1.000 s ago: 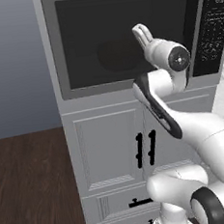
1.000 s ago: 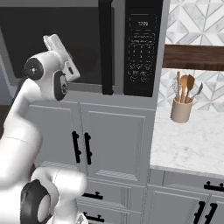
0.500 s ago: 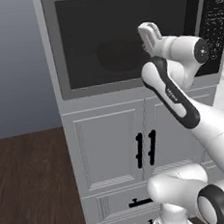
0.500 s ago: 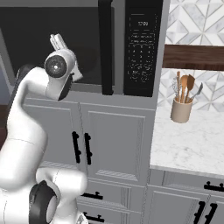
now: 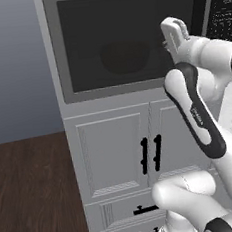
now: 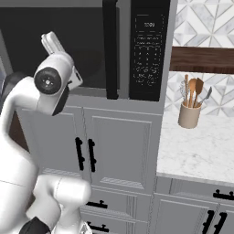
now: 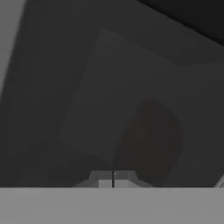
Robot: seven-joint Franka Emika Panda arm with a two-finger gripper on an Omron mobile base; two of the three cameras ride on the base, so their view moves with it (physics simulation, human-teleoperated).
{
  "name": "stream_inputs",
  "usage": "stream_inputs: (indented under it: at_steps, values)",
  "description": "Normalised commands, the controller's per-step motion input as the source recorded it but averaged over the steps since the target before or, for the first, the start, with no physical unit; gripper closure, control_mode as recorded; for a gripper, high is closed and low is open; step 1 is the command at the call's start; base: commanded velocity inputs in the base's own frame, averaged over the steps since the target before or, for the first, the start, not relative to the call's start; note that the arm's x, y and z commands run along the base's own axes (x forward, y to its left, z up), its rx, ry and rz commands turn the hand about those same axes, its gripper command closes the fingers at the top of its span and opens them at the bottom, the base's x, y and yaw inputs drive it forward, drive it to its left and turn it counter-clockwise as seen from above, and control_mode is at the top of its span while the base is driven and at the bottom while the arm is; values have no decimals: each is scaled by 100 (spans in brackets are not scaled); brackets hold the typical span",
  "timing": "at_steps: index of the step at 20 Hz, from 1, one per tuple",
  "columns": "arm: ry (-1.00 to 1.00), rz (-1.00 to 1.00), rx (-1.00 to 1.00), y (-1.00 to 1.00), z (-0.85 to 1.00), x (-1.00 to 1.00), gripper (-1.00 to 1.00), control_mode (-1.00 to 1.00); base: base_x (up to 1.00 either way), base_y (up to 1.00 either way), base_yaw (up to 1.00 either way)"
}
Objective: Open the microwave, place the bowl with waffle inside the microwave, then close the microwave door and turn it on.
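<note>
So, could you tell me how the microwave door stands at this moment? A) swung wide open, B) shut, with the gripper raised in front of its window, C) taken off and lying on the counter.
B: the microwave door sits flush in its frame, its handle untouched, and the gripper is up before the dark window.

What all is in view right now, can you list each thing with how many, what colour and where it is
microwave: one, grey, built in above the cabinets
microwave door: one, grey frame with dark window, shut
door handle: one, black vertical bar, right edge of the door
keypad: one, black strip with white markings, right of the handle
cabinet doors: two, grey-white with black handles, under the microwave
drawers: two visible, black handles, below the cabinet doors
counter: one, white marble, right of the cabinets
utensil holder: one, beige with wooden utensils, on the counter
floor: dark wood, left side
gripper: one, fingertips together, facing the door window
</note>
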Motion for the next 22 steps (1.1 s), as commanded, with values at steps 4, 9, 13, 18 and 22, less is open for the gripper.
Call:
stream_inputs:
  at_steps: [4,9,13,18,22]
  values:
    - [3,-6,15,-77,28,-100,100,-100,0,0,0]
    - [1,-4,18,-82,4,-100,100,-100,0,0,0]
    - [-1,0,26,-82,0,-36,100,-100,0,0,0]
    - [6,-2,18,-71,-41,-5,100,-100,0,0,0]
    - [4,-8,3,-38,-55,19,100,-100,0,0,0]
